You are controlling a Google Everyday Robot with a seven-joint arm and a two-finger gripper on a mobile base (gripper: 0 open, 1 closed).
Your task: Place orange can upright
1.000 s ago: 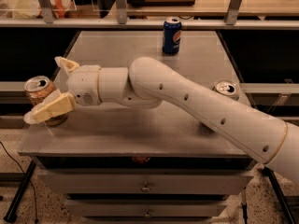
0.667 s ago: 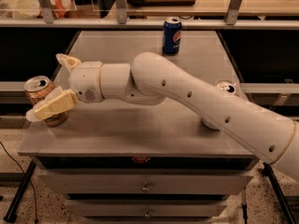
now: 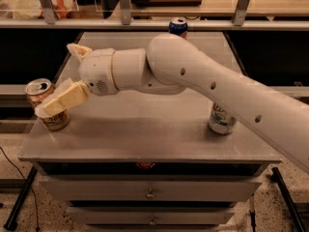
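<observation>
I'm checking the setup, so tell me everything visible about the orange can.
The orange can is shiny copper-coloured metal with a silver top. It stands roughly upright at the table's left edge, near the front corner. The open gripper's lower finger lies across its middle; the other finger is raised clear of it.
</observation>
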